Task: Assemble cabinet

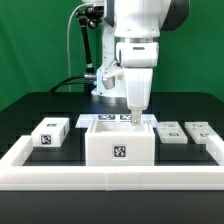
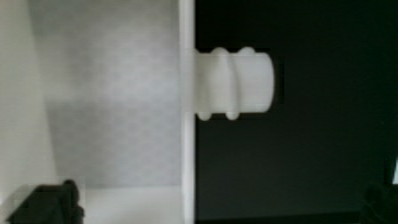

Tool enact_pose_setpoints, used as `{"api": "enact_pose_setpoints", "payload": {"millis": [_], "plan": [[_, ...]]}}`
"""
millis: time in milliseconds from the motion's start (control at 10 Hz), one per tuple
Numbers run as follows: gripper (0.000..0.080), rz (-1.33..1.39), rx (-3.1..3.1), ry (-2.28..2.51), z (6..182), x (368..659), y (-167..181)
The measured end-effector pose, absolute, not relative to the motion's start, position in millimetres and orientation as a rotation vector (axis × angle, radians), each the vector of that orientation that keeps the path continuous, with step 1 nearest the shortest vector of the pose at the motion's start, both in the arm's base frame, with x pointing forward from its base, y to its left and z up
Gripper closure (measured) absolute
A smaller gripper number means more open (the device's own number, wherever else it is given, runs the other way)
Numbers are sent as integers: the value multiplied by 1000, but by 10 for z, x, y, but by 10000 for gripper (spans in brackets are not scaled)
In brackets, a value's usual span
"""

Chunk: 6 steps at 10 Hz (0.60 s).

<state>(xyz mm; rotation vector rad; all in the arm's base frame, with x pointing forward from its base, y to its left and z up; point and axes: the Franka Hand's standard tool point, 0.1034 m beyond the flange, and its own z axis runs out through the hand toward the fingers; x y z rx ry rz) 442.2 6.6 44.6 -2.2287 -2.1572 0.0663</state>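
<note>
While the gripper [image 1: 133, 118] hangs over the open front of the cabinet [image 1: 120, 146] with nothing between its fingers, the step in hand looks like an approach to take hold of the cabinet body, not a carry. The cabinet lies on its back at the front middle of the black table [image 1: 40, 110], just behind the long white rim [image 1: 110, 180], with 1 tag facing the exterior camera. 1 small tagged block [image 1: 50, 132] lies to the exterior view's left of it and 2 more such blocks [image 1: 172, 133] to its right, none fitted on, so most of the assembly seems yet to be done. The arm comes straight down, wrist vertical, fingers aimed at the table. In the wrist view the 2 dark fingertips [image 2: 50, 203] sit wide apart, so the jaws are spread and grip nothing. Between them runs the edge of a white wall [image 2: 107, 100], and a ribbed white knob [image 2: 237, 84] juts from it over the dark. The next move likely calls for lowering squarely astride that wall before closing; whether the tips are already below its top edge I cannot tell.
</note>
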Motion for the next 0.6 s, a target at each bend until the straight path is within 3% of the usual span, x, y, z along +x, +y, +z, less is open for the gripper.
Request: {"api": "enact_pose_setpoints", "payload": {"millis": [400, 600], "plan": [[3, 85, -2239, -2113, 264, 4338, 18], [3, 82, -2262, -2088, 266, 4352, 84]]}}
